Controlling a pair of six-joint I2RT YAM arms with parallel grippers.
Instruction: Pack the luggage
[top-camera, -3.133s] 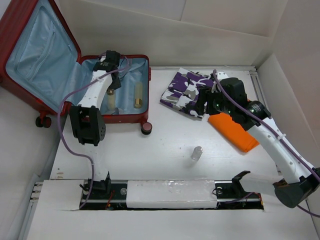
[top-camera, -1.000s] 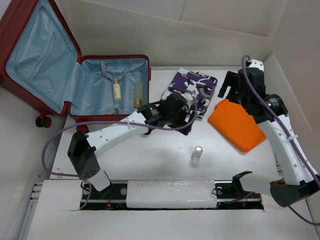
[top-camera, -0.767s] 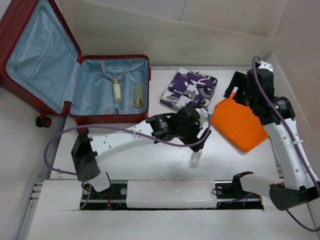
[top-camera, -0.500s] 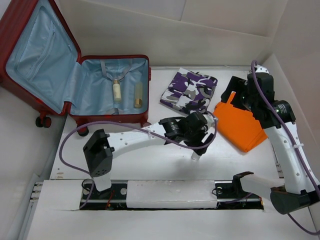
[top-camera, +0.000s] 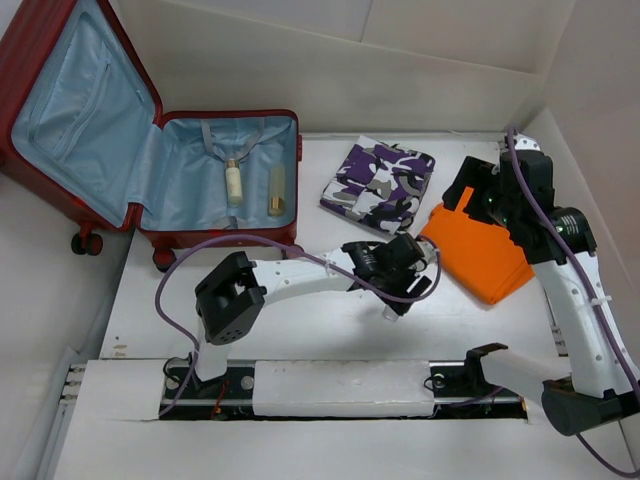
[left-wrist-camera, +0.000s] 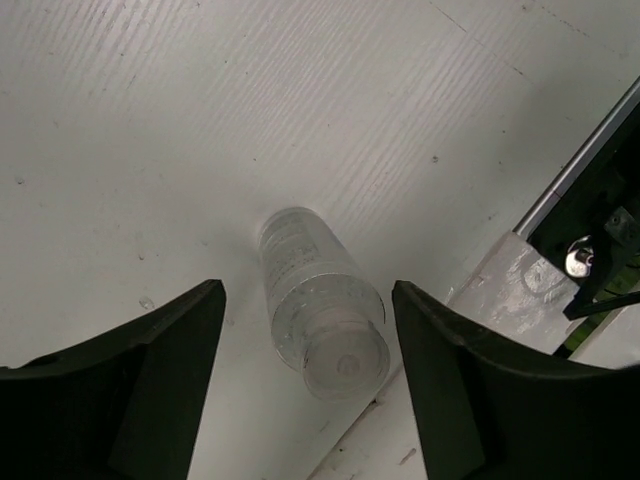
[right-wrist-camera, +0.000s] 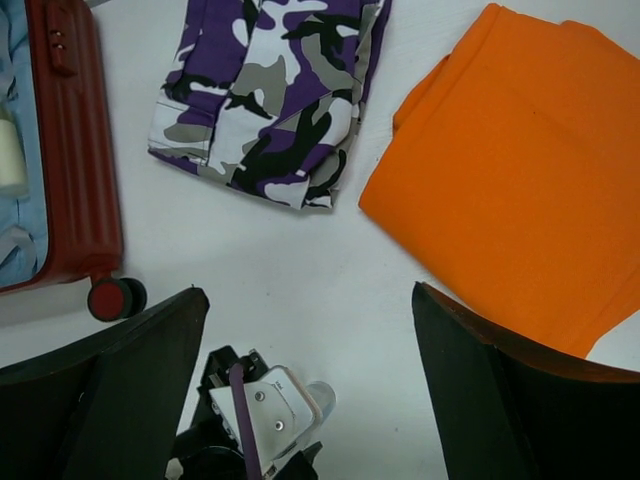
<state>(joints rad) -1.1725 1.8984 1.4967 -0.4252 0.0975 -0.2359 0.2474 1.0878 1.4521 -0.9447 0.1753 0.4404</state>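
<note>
The dark red luggage (top-camera: 222, 238) lies open at the back left, its blue-lined lid (top-camera: 70, 110) leaning back. Two small bottles (top-camera: 233, 182) (top-camera: 275, 190) lie inside it. A clear bottle (top-camera: 391, 311) stands near the table's front. My left gripper (top-camera: 397, 292) is open just above it; in the left wrist view the bottle (left-wrist-camera: 318, 330) stands between the spread fingers of the left gripper (left-wrist-camera: 308, 292), untouched. My right gripper (top-camera: 468, 198) is open and empty, held above the orange folded cloth (top-camera: 480, 255). A purple camouflage cloth (top-camera: 380, 185) lies beside it.
The right wrist view shows the luggage's ribbed edge (right-wrist-camera: 75, 150) and a wheel (right-wrist-camera: 108, 298), the camouflage cloth (right-wrist-camera: 270, 90), the orange cloth (right-wrist-camera: 520, 180) and the left wrist (right-wrist-camera: 260, 410). A rail slot (left-wrist-camera: 600, 200) runs close to the bottle. Walls enclose the table.
My left arm left the luggage, swung right and forward, and now hovers over the clear bottle. My right arm rose slightly and shifted right, still above the orange cloth.
</note>
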